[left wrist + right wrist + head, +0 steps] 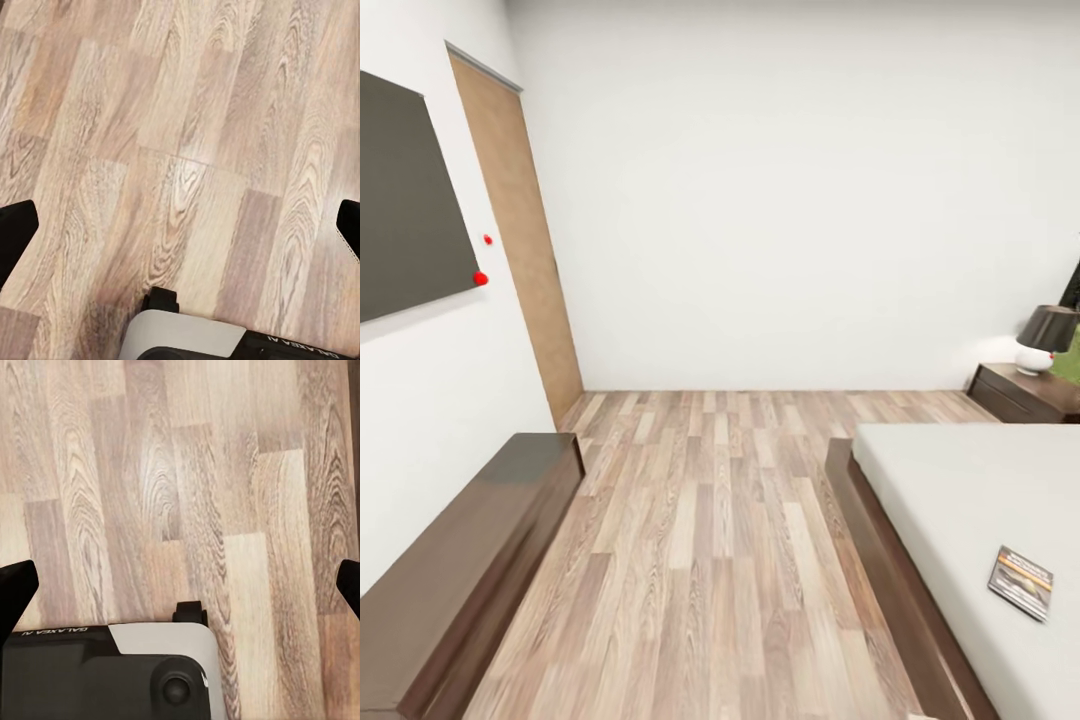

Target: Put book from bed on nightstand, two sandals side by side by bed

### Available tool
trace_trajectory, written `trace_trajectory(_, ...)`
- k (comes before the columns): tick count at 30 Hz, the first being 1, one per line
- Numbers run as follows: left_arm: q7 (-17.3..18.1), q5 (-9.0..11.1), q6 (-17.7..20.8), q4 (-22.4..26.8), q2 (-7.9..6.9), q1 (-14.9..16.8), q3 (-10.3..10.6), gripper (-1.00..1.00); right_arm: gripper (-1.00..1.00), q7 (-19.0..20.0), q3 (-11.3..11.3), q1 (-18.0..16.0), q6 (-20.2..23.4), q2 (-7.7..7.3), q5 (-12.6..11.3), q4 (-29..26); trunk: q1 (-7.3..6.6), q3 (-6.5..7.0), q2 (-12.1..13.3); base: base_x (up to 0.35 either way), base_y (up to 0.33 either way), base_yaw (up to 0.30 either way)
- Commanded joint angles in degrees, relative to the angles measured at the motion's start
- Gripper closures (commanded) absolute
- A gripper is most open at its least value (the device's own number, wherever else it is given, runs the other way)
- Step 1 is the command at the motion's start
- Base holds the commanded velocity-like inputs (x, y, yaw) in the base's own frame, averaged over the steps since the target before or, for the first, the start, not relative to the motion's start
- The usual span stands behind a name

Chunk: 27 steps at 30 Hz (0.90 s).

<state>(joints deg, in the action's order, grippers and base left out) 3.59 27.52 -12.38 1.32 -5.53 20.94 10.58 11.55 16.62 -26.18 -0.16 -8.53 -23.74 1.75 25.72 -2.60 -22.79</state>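
The book (1021,581), a dark paperback with orange and white lettering, lies flat on the light-grey mattress of the bed (960,480) at the right of the head view. A dark brown nightstand (1023,393) stands beyond the bed's far end, against the back wall. My left gripper (180,229) is open over bare wood floor, its black fingertips (15,229) spread to the picture's two sides. My right gripper (180,585) is open too, with fingertips (15,589) wide apart above the floor planks. The sandals are out of view.
A lamp (1045,338) with a black shade and white base stands on the nightstand. A long low dark cabinet (460,560) runs along the left wall under a dark panel (410,195). A wooden door (525,230) is in the far left corner. Wood floor (710,520) stretches between cabinet and bed.
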Motion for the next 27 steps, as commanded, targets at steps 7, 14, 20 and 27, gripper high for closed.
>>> trace_trajectory(7, 0.28, 0.61, -0.19, -0.09, -0.01, 0.06, 0.49, -1.00, -1.00, 0.31, 0.44, -0.10, -0.02, 0.00, -0.61, 0.18, 0.07, -0.13, -0.12, 0.299, 0.000, -0.007)
trace_trajectory(14, 0.28, 0.61, -0.19, -0.09, -0.01, 0.06, 0.50, -1.00, -1.00, 0.31, 0.43, -0.10, -0.02, 0.00, -0.61, 0.18, 0.07, 0.26, -0.12, 0.047, 0.000, 0.000)
trace_trajectory(20, 0.28, 0.61, -0.19, -0.09, -0.01, 0.06, 0.50, -1.00, -1.00, 0.31, 0.43, -0.10, -0.02, 0.00, -0.61, 0.18, 0.07, 0.80, -0.12, 0.005, 0.000, 0.000)
trace_trajectory(27, 0.28, 0.61, -0.19, -0.09, -0.01, 0.06, 0.50, -1.00, -1.00, 0.31, 0.43, -0.10, -0.02, 0.00, -0.61, 0.19, 0.07, 1.45, -0.12, 0.204, 0.000, 0.000)
